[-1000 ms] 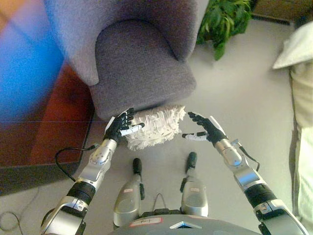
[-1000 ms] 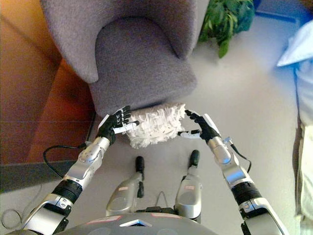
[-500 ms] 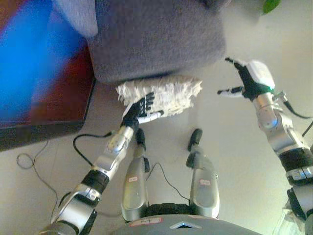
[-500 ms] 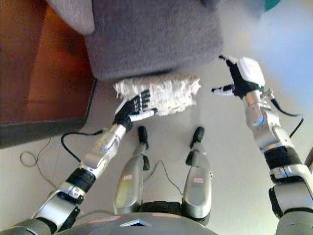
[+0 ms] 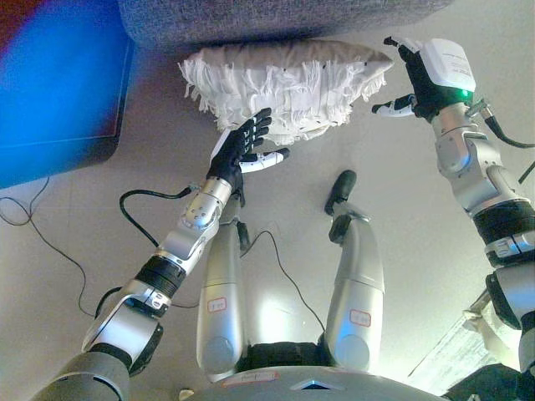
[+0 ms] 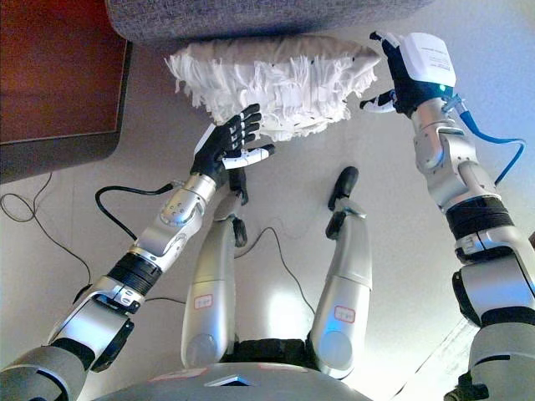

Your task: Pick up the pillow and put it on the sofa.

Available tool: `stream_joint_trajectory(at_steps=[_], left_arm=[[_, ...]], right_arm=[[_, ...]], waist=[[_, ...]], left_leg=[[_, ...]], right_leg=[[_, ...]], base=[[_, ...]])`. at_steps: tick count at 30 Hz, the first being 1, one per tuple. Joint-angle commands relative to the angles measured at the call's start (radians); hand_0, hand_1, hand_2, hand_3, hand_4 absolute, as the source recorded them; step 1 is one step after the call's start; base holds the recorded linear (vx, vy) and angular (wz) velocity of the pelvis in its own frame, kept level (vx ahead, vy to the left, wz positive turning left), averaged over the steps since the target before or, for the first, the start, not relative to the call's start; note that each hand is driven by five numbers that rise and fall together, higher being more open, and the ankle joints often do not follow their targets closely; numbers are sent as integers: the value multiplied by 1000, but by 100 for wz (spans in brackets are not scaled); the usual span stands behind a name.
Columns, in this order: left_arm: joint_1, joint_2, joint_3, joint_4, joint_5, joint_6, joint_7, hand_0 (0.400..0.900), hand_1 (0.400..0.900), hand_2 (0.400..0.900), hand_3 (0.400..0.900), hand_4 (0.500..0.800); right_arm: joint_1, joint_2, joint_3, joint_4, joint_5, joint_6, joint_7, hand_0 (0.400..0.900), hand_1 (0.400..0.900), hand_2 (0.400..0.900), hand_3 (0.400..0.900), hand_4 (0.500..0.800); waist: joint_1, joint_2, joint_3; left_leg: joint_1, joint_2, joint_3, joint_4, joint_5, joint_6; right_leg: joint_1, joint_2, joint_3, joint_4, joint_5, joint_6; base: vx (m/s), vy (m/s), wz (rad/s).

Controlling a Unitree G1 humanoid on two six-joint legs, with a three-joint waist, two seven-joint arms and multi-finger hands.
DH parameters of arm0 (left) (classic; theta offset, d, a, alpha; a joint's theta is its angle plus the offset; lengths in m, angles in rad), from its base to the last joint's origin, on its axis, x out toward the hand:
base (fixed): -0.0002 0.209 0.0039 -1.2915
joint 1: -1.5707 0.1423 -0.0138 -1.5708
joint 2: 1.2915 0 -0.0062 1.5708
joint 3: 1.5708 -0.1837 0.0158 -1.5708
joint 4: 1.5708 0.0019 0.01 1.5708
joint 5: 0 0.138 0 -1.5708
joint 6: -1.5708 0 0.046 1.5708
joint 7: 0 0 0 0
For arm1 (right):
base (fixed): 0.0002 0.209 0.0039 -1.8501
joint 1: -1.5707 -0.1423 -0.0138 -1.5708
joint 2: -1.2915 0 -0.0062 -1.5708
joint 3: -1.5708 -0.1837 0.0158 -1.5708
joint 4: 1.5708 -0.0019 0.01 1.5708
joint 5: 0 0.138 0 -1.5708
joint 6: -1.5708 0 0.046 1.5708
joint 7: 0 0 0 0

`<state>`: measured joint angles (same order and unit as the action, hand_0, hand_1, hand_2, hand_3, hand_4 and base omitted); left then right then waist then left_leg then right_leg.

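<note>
White fringed fabric pillow (image 5: 280, 88) lay on the pale floor (image 5: 401, 251), its far edge against the base of the grey upholstered sofa (image 5: 276, 17). Left hand (image 5: 242, 150) sat at the pillow's near fringe, fingers spread, gripping nothing. Right hand (image 5: 418, 79) hung beside the pillow's right corner, fingers loose, empty. Bare floor lay open nearer the robot.
</note>
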<state>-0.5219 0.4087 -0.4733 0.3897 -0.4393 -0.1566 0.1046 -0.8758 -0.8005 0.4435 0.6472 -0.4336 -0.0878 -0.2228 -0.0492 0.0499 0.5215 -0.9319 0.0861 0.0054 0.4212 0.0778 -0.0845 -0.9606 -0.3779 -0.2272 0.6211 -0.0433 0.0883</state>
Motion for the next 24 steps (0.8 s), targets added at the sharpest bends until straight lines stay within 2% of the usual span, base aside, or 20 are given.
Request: stream_joint_trajectory(at_steps=[1,5,6,8,17,20,23,24], left_arm=[[-2,34,-10,-134,-46,-86,11,900,900,900,900,800],[-9,48,-28,-155,-59,-86,16,900,900,900,900,800],[-10,50,-35,-159,-67,-85,16,900,900,900,900,800],[-13,62,-40,-171,-79,-88,19,900,900,900,900,800],[-17,75,-35,-169,-105,-73,36,900,900,900,900,800],[-16,74,-34,-169,-104,-70,37,900,900,900,900,800],[-17,80,-38,-160,-103,-57,30,900,900,900,900,800],[-18,76,-33,-158,-104,-55,35,900,900,900,900,800]], right_arm=[[-152,-83,33,11,61,-8,-90,900,900,900,900,800],[-244,-78,88,97,83,-1,-108,900,900,900,900,800],[-258,-73,99,113,87,0,-112,900,900,900,900,800],[-302,-75,131,143,93,4,-108,900,900,900,900,800],[-458,-31,250,204,180,16,-29,900,900,900,900,800],[-491,-17,259,223,221,8,-27,900,900,900,900,800],[-559,16,306,227,316,3,32,900,900,900,900,800],[-568,27,295,238,348,4,28,400,400,400,400,500]], waist=[[16,-8,-1],[29,-2,-1],[34,0,-2],[41,2,-2],[58,-22,-2],[61,-25,-2],[63,-45,-2],[62,-48,-2]], left_leg=[[-71,49,-35,232,-193,-38],[-140,41,-55,275,-204,-36],[-140,43,-61,298,-241,-41],[-168,39,-69,319,-247,-41],[-226,25,-83,329,-248,-44],[-226,21,-87,322,-245,-46],[-218,23,-94,292,-235,-47],[-214,23,-93,283,-231,-49]], right_leg=[[-60,-2,41,59,8,76],[-125,-2,47,102,-9,72],[-127,1,52,130,-47,80],[-156,-2,56,153,-54,79],[-202,-7,46,166,-63,78],[-199,-6,44,161,-62,78],[-186,-3,35,140,-55,80],[-181,-4,31,133,-52,81]], base=[[0,11,6],[26,10,4],[108,-6,4],[62,11,2],[27,-4,5],[29,1,2],[47,-8,2],[27,-12,3]])
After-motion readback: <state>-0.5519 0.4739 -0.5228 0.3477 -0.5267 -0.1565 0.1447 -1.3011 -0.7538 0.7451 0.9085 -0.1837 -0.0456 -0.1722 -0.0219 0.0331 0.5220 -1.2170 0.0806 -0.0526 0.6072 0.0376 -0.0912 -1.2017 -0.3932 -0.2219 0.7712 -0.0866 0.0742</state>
